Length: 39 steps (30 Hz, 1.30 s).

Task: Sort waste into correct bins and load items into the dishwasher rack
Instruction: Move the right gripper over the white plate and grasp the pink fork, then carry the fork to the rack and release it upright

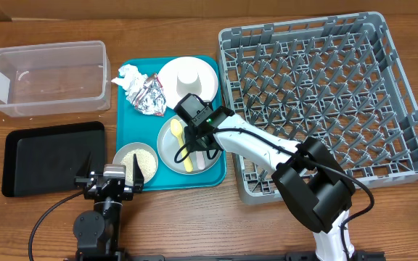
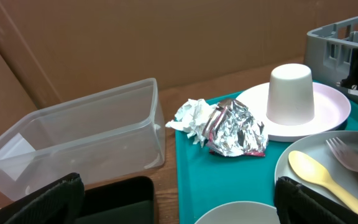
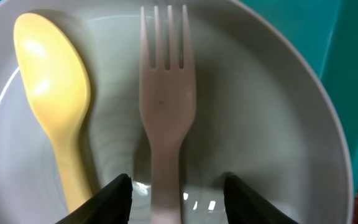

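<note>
Nearest: left gripper (image 1: 112, 162), empty, fingers spread wide at the near rim of one small bowl (image 1: 125, 147) of white grains (image 1: 138, 158). To its left, one black tray (image 1: 53, 129).

Next, on the single teal tray (image 1: 133, 123): one grey-blue plate (image 3: 260, 124) bearing one yellow spoon (image 3: 51, 81) and one white fork (image 3: 165, 99), side by side, apart. Right gripper (image 3: 176, 193) low over the plate, jaws parted astride the fork's handle, gaps either side.

Farther: one foil wrapper (image 1: 147, 98) touching one napkin (image 1: 128, 75); one white plate (image 1: 207, 71) under one upturned cup (image 1: 189, 81).

Farthest: one clear tub (image 1: 49, 49) left, one grey rack (image 1: 303, 22) right, just beside the teal tray's edge. Narrow strip of table (image 1: 194, 225) between tub and black tray.
</note>
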Each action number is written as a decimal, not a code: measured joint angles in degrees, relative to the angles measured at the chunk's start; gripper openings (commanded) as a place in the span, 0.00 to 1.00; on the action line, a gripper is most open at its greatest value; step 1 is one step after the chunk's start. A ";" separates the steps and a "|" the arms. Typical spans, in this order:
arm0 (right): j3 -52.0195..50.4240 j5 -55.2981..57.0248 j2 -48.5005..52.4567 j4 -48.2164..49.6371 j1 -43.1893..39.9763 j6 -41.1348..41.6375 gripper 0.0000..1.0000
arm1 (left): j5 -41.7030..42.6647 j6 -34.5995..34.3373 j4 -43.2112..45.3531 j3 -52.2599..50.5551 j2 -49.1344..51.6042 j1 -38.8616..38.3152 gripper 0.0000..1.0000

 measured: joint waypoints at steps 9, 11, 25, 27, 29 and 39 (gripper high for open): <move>0.57 -0.76 0.81 0.31 0.26 -0.09 0.27 | 0.00 0.00 0.00 0.00 0.00 0.00 1.00; 0.63 -0.81 0.85 0.31 0.26 -0.02 0.22 | 0.00 0.00 0.00 0.00 0.00 0.00 1.00; 7.67 -0.09 2.51 -11.63 0.28 -0.02 0.09 | -0.02 0.00 0.00 0.00 0.00 0.00 1.00; 11.52 0.42 2.75 -15.58 0.28 -0.02 0.09 | 0.00 0.00 0.00 0.00 0.00 0.00 1.00; 15.50 0.83 2.75 -18.67 0.28 -0.02 0.07 | 0.00 0.00 -0.02 0.00 0.00 0.00 1.00; 27.52 1.18 2.05 -25.59 -0.44 -2.03 0.06 | -0.02 0.00 0.00 0.00 0.00 0.00 1.00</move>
